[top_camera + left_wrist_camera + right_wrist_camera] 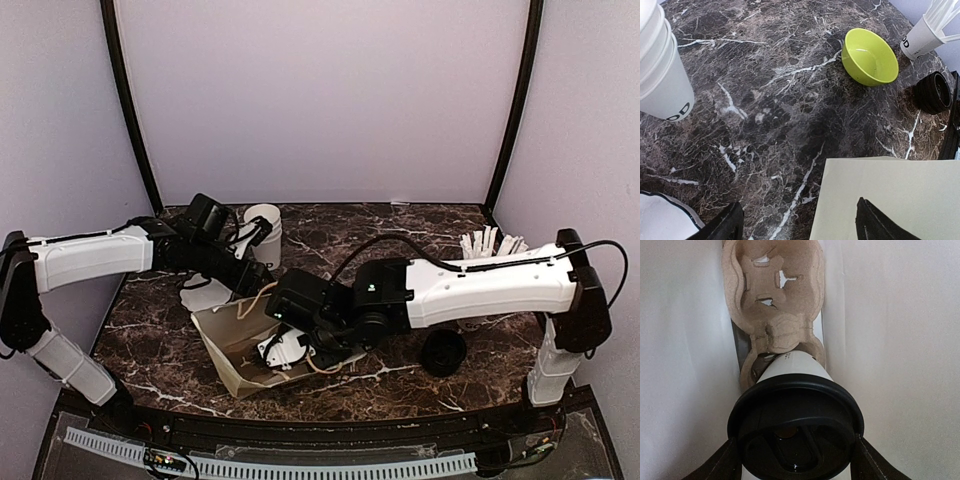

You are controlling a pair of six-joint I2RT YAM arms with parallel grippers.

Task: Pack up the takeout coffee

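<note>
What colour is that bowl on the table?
The bowl is lime green, clearest in the left wrist view.

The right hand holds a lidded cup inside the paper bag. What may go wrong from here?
1. The right hand seems to grip the cup at its black lid; the lid may pop off and the cup drop.
2. The cup's base is hidden, so it may land on the rim of the cardboard carrier, not in a socket, and tip.
3. The left hand is open, so the bag may slide.
</note>
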